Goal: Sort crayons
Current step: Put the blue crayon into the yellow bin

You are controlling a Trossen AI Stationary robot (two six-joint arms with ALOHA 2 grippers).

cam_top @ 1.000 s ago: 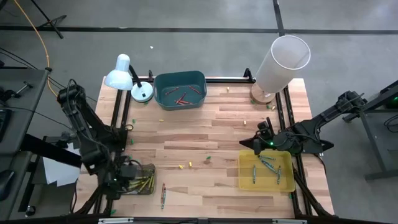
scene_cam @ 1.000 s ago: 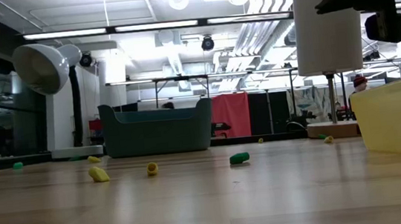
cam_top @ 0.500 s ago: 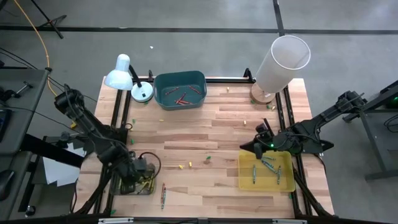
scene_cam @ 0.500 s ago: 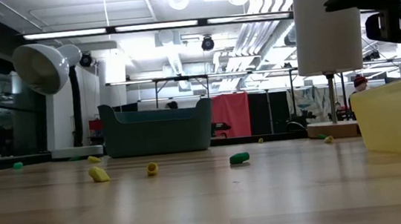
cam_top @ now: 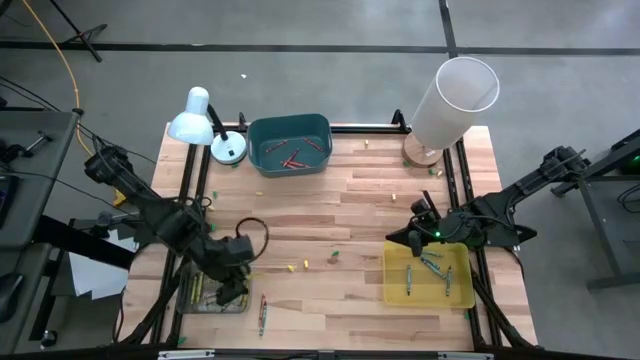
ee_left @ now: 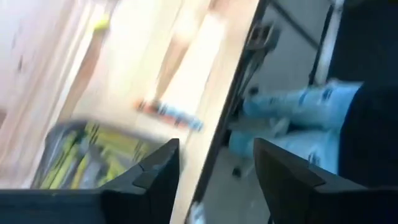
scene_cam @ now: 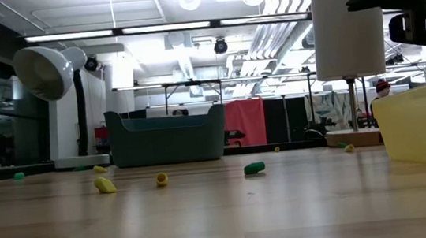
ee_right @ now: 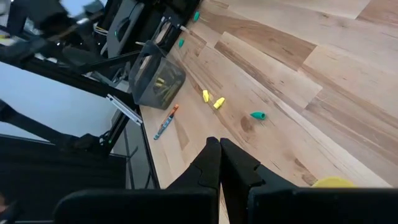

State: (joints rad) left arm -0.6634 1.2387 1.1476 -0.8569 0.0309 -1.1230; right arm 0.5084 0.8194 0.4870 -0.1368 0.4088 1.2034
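Where crumbs dot the wooden table (cam_top: 330, 205), left tool (cam_top: 232, 283) apart, right tool (cam_top: 398, 237) together

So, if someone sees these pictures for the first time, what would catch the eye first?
Probably the three trays: a teal tray with red crayons at the table's far edge, a yellow tray with green crayons near the right gripper, which is shut, and a clear tray with yellow crayons by the open left gripper. A tall white lamp stands at the far right corner.

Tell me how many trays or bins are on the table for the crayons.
3. A teal bin at the far edge beside the desk lamp, a yellow tray under the right gripper, and a clear tray near the left gripper.
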